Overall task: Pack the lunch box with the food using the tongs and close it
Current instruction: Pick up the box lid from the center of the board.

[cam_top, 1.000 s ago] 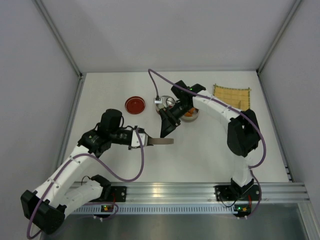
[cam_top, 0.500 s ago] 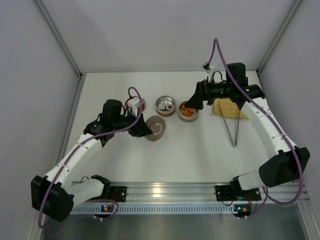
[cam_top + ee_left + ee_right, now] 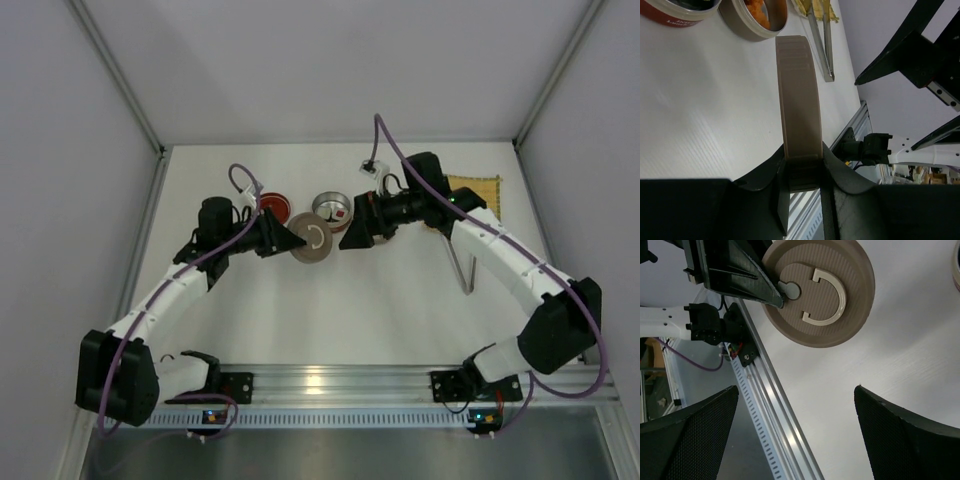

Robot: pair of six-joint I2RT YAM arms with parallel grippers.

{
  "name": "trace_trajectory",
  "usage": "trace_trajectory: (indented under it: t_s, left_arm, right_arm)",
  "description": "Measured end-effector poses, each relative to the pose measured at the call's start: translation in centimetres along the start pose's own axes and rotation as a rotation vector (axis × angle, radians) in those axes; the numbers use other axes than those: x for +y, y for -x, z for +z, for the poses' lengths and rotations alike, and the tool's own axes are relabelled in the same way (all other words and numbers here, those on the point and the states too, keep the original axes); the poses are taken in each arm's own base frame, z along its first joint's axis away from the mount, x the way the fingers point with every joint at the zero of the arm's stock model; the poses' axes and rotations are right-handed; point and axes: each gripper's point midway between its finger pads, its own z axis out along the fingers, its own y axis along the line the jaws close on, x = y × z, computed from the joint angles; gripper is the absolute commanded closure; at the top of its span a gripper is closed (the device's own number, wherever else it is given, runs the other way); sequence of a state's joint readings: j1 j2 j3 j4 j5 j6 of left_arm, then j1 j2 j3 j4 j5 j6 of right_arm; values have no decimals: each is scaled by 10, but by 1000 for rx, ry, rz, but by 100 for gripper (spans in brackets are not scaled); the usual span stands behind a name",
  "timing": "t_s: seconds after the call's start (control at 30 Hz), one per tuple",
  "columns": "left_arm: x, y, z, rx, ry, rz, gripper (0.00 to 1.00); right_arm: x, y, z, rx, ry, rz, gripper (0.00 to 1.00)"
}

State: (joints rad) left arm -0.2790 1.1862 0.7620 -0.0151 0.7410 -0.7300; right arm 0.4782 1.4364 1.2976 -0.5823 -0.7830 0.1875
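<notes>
My left gripper (image 3: 288, 240) is shut on the rim of a round tan lid (image 3: 313, 243) and holds it handle side up above the table. In the left wrist view the lid (image 3: 797, 100) appears edge-on between the jaws of that gripper (image 3: 802, 156). My right gripper (image 3: 350, 236) is open and empty, facing the lid's (image 3: 820, 290) handle side. A silver tin (image 3: 331, 210) holds a red-and-white piece. Another tin holds orange food (image 3: 761, 14); my right arm hides it from above. The tongs (image 3: 463, 268) lie on the table to the right.
A red round tin (image 3: 270, 205) sits behind the left gripper. A yellow woven mat (image 3: 478, 187) lies at the back right, with the tongs' (image 3: 821, 40) tips on it. The aluminium rail (image 3: 330, 385) runs along the near edge.
The left gripper has carried the lid back toward the tins and turned it handle side up. The right gripper has swung left from beside the mat and now faces the lid.
</notes>
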Motion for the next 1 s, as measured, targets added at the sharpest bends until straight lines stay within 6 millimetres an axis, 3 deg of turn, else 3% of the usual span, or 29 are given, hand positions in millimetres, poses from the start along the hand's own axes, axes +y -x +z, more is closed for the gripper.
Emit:
trace_trajectory:
  t_s: [0.1, 0.43, 0.77, 1.0]
  left_arm:
    - [-2, 5, 1, -21, -2, 0, 100]
    - [-1, 10, 2, -48, 9, 0, 100]
    - [-3, 7, 5, -42, 9, 14, 100]
    - [-4, 6, 6, -37, 5, 16, 100]
  right_arm:
    - [2, -1, 18, 30, -4, 5, 5]
    - [-23, -5, 64, 106, -10, 115, 11]
    - [-5, 18, 75, 40, 30, 78, 25]
    - [-12, 21, 82, 29, 14, 95, 33]
